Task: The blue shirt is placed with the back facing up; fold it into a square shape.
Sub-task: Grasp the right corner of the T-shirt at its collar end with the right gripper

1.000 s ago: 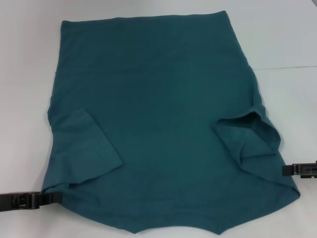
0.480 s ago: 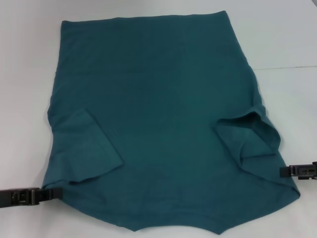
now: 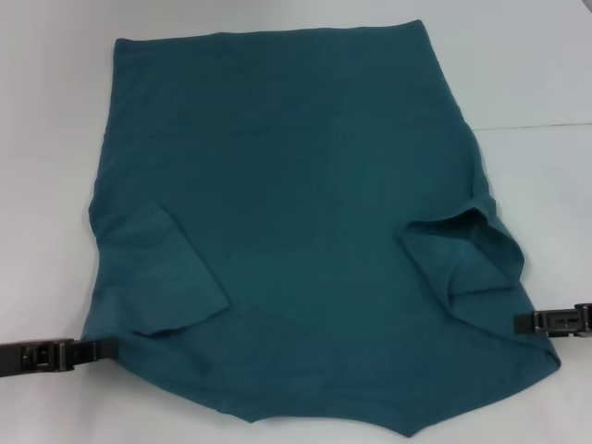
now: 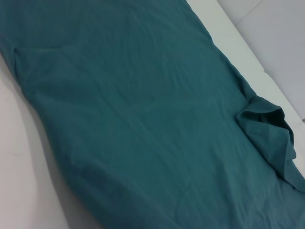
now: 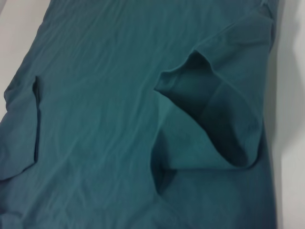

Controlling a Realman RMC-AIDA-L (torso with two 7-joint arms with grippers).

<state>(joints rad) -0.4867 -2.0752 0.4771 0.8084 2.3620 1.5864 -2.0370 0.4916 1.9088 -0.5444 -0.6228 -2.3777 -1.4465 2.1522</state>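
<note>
The blue shirt [image 3: 296, 185] lies spread on the white table, plain side up and hem at the far end. Its left sleeve [image 3: 157, 277] is folded flat onto the body. Its right sleeve [image 3: 467, 254] is folded in too, with its opening gaping. My left gripper [image 3: 104, 350] pinches the near left corner of the shirt. My right gripper [image 3: 523, 321] is open at the near right corner. The left wrist view shows the shirt [image 4: 143, 119] and the gaping sleeve [image 4: 269, 129]. The right wrist view shows the shirt [image 5: 105, 95] and that sleeve [image 5: 214, 109] up close.
The white table [image 3: 46, 139] shows on both sides of the shirt and beyond its far hem. A thin seam [image 3: 536, 125] crosses the tabletop at the right. The shirt's near edge lies within the head view.
The left gripper has risen slightly with its corner, and the right gripper has shifted slightly inward. The shirt's near edge has drawn up, and a diagonal crease has formed.
</note>
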